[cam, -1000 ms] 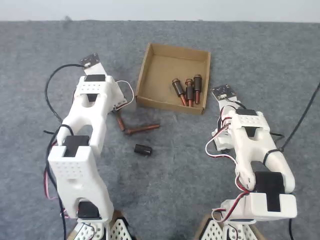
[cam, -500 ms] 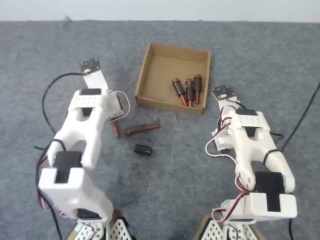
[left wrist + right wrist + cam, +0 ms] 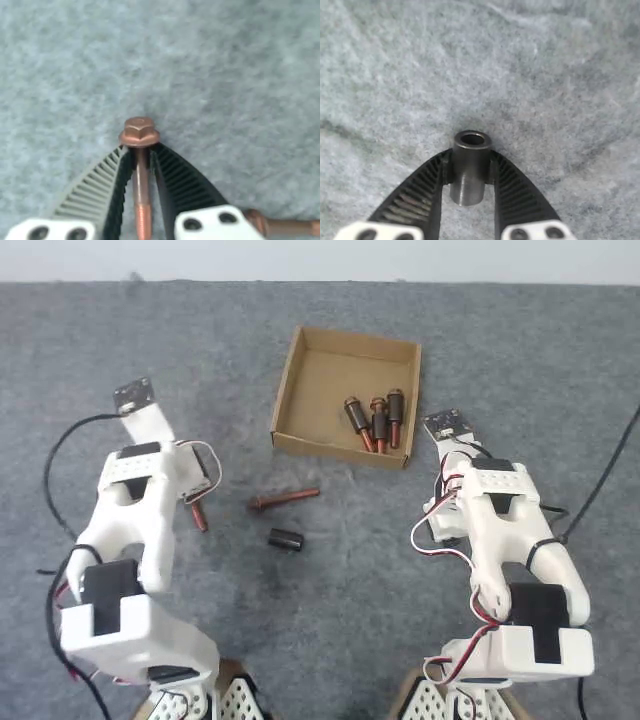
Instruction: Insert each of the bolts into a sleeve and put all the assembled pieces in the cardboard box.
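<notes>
As the left arm swings out toward 8 o'clock from the cardboard box [image 3: 320,450], left pincer [image 3: 139,149] carries one bolt [image 3: 139,136]. Right pincer [image 3: 470,155] clamps a sleeve [image 3: 468,175]. Mating likely next. Spare bolt [image 3: 285,498] and loose sleeve [image 3: 286,538] lie mid-desk [image 3: 350,620].

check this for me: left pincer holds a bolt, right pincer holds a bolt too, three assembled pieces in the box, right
Not quite: the right pincer is shut on a dark sleeve, not a bolt, as the right wrist view shows. The rest holds: the left pincer holds a bolt, and three assembled pieces lie in the cardboard box.
</notes>
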